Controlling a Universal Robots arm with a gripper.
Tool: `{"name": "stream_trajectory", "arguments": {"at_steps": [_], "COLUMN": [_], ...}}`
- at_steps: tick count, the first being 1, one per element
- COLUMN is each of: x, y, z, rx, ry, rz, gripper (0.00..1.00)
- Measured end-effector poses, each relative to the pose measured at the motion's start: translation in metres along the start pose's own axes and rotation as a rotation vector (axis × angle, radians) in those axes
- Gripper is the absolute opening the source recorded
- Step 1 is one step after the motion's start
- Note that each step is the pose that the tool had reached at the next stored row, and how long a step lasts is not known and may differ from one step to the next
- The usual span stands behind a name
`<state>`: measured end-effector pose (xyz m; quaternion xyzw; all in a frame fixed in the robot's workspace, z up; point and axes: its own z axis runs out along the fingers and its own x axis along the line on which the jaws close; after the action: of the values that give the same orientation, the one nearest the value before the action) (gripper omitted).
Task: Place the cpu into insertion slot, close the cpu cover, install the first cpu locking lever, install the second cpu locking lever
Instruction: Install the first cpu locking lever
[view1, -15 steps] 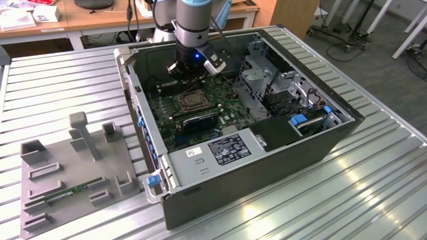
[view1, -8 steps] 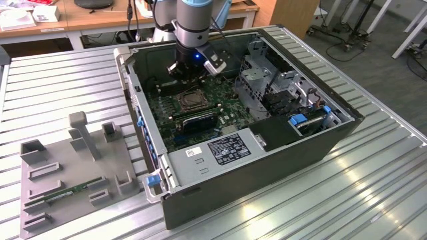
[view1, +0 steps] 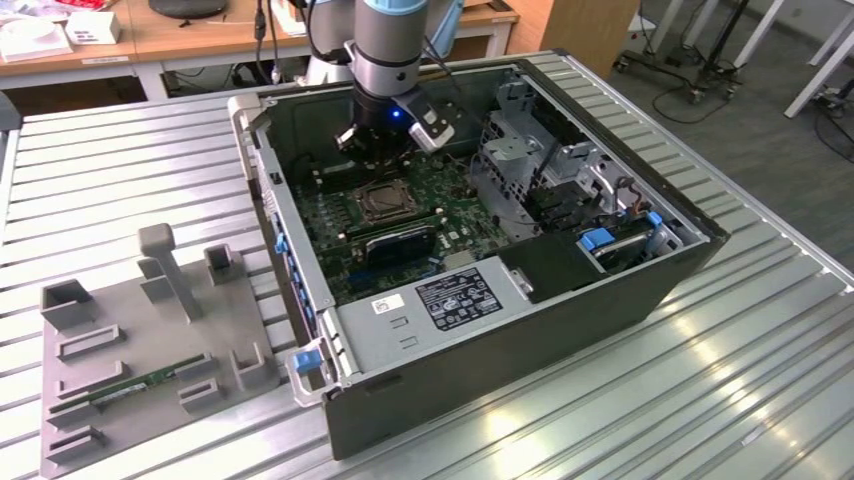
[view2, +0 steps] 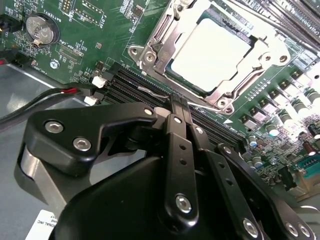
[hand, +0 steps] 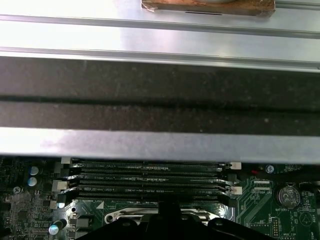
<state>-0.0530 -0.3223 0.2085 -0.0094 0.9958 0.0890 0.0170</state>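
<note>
In the exterior view my gripper (view1: 380, 160) hangs inside the open computer case (view1: 534, 340), low over the green motherboard (view1: 447, 235) and just beside the insertion slot (view1: 380, 203). That view does not let me judge my fingers.

The second wrist view does: my gripper (view2: 178, 102) is clenched, the two dark fingers (view2: 170, 135) pressed together at the tips. They sit over the black memory slots (view2: 125, 82) at the socket's edge. A thin silvery rod (view2: 150, 91) lies just beside the tips; I cannot tell whether they touch it, but they pinch nothing.

The same view shows the cpu (view2: 207, 55) seated flat in the socket, its pale metal top showing through the window of the cpu cover (view2: 235, 85), which lies down over it.

The first wrist view gives the far side: the memory slots (hand: 150, 177) in a row, the dark case wall (hand: 160, 100) and the ribbed metal table (hand: 160, 40) beyond. A coin battery (view2: 40, 29) shows in both wrist views (hand: 286, 195).
</note>
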Motion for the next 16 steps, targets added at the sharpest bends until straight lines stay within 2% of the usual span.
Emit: {"name": "stream_trajectory", "arguments": {"at_steps": [3, 7, 10, 16], "x": [0.0, 0.0, 0.0, 0.0], "y": [-0.0001, -0.0001, -0.0001, -0.0002], "z": [0.0001, 0.0003, 0.0003, 0.0004], "rx": [-0.0021, -0.0166, -0.0232, -0.0255], "ry": [-0.0001, -0.0004, -0.0006, -0.0007], "rz": [0.0, 0.001, 0.001, 0.001], "gripper": [0.11, 0.11, 0.11, 0.11]}}
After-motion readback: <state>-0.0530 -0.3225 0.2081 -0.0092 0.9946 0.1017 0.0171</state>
